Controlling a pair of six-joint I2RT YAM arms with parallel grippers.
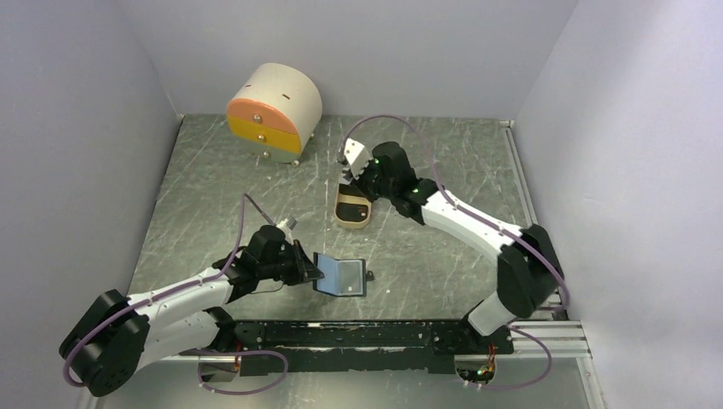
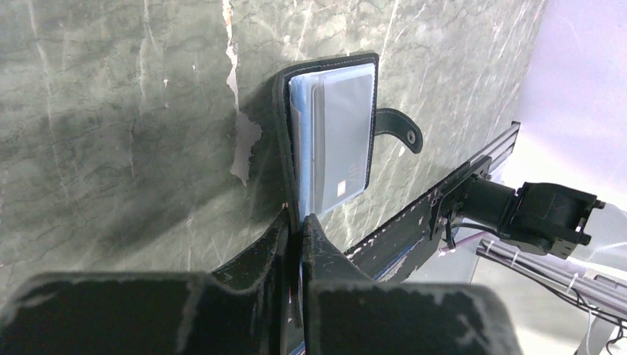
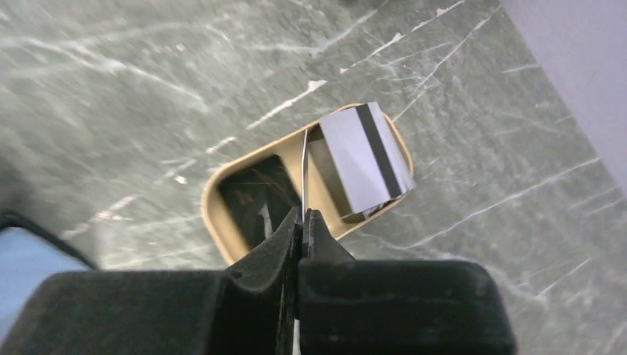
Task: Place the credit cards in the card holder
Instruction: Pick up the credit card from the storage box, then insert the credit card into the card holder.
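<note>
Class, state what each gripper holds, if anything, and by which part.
The left gripper pinches the card holder by one edge; the right gripper pinches one credit card, seen edge-on, by one end.

Cream round drawer chest, tan oval tray, scratched green tabletop

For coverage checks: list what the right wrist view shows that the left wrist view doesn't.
Only right wrist: the tan tray, a striped card resting in it, and an edge-on card pinched in the shut right tool. Only left wrist: the card holder with its filled sleeve, its snap tab, and the left tool shut on its edge. Both: the scratched green table, and maybe the holder's blue corner.
</note>
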